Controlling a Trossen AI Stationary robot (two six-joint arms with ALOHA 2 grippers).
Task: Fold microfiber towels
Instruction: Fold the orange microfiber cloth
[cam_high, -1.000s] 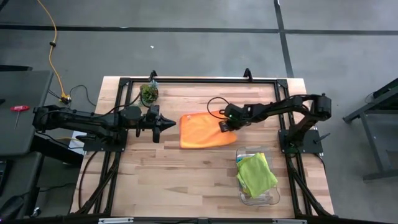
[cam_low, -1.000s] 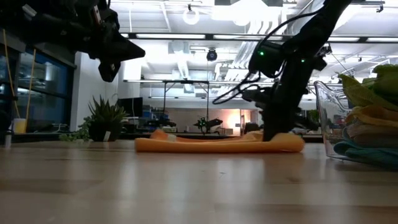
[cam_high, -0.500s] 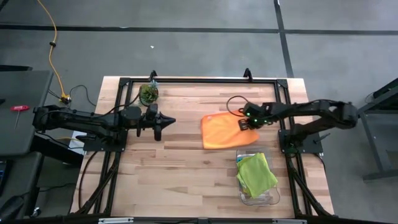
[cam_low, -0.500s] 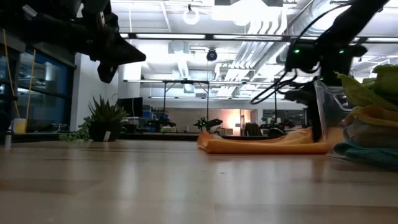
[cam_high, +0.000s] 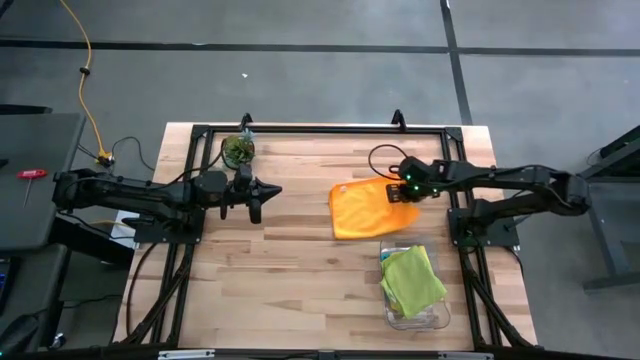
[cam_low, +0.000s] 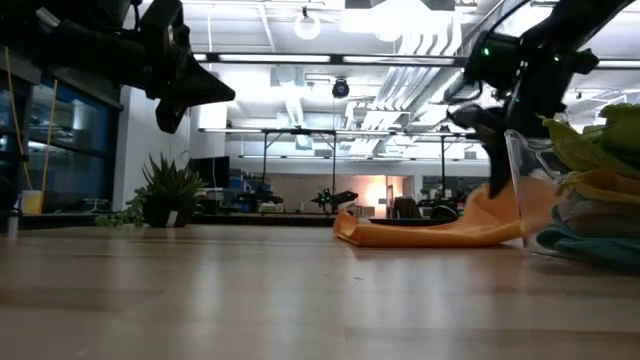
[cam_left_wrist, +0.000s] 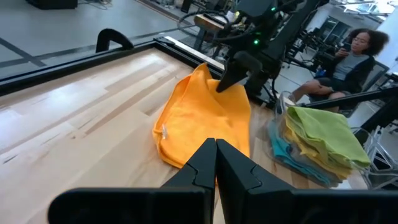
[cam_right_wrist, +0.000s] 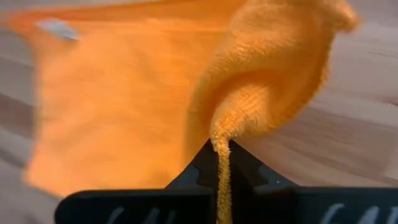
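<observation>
While you look for writing: none can be read; only a small pale tag (cam_left_wrist: 164, 131) shows on the orange towel's edge.
Right gripper (cam_high: 397, 194): fingers pinched on the right edge of the orange towel (cam_high: 362, 209), lifting that edge off the table (cam_high: 250, 280); the rest of the cloth trails flat, right of centre in the high view.
Left gripper (cam_high: 270, 190): fingers pressed together, holding nothing, hovering above the wood at centre left, well apart from the towel.
Bin: you have a clear plastic bin (cam_high: 436, 318) at lower right, just beside the towel's lower corner, with a lime green towel (cam_high: 411, 279) on top; yellow and teal cloths show beneath it in the left wrist view.
Plant: a small dark-green clump (cam_high: 238, 151) sits at upper left of the table.
Room: a seated person (cam_left_wrist: 356, 59) shows beyond the table in the left wrist view.
</observation>
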